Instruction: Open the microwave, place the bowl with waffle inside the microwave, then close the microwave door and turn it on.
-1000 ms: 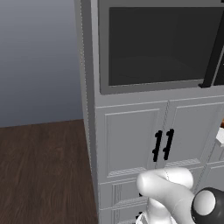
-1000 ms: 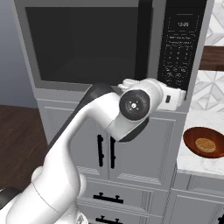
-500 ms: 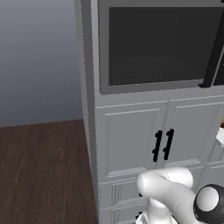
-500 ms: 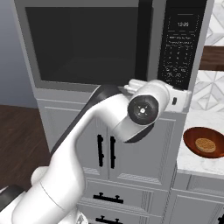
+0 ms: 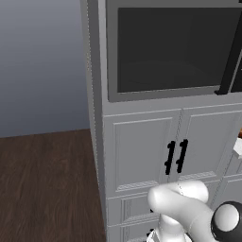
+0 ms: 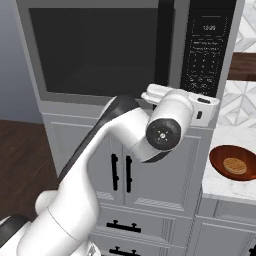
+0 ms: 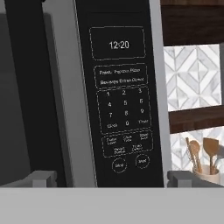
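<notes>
Facing the shut microwave door (image 5: 175,52) from the left base: one upright black bar handle (image 5: 230,56) at its right edge. Right base: one gripper (image 6: 200,102) just right of handle, one bowl (image 6: 235,164) on counter. Hand view: fingers (image 7: 41,178) spread, handle (image 7: 28,87) lying left.

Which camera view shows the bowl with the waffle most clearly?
The right base view: the bowl sits whole on the counter, waffle visible inside. The left base view gives at most a sliver at its right edge. The hand view faces the microwave keypad.
</notes>
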Robot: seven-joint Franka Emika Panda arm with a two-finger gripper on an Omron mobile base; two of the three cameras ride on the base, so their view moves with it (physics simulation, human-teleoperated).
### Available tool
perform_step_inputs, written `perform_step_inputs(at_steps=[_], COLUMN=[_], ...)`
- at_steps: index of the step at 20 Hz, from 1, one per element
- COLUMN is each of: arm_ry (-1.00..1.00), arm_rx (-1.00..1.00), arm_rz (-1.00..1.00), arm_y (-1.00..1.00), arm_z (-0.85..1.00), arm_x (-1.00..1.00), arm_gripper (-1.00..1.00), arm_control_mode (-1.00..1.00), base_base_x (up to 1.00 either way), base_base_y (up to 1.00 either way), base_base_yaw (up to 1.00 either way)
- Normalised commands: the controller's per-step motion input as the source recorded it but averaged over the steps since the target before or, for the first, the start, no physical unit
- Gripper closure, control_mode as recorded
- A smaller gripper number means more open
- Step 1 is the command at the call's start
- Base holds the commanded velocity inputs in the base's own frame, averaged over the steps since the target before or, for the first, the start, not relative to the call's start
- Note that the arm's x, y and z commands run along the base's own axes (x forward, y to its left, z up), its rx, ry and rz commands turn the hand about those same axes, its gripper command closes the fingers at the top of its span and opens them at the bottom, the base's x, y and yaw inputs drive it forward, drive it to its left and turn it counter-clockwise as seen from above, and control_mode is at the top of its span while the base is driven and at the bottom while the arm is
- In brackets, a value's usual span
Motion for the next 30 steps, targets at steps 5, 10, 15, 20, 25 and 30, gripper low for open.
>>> perform_step_inputs(at_steps=[5, 10, 15, 20, 25, 30], arm_ry=[-0.22, -0.23, -0.15, -0.05, 0.00, 0.03], arm_rx=[0.00, 0.00, 0.00, 0.00, 0.00, 0.00], arm_rz=[0.00, 0.00, 0.00, 0.00, 0.06, 0.12], arm_y=[0.01, 0.10, 0.09, 0.11, 0.26, 0.07], arm_z=[0.02, 0.12, 0.07, 0.00, 0.01, 0.00], arm_x=[0.00, 0.00, 0.07, 0.12, 0.05, 0.45], arm_gripper=[-1.00, -1.00, -1.00, -1.00, -1.00, -1.00], arm_control_mode=[-1.00, -1.00, -1.00, -1.00, -1.00, -1.00], base_base_x=[0.00, 0.00, 0.00, 0.00, 0.00, 0.00], base_base_y=[0.00, 0.00, 0.00, 0.00, 0.00, 0.00], base_base_yaw=[0.00, 0.00, 0.00, 0.00, 0.00, 0.00])
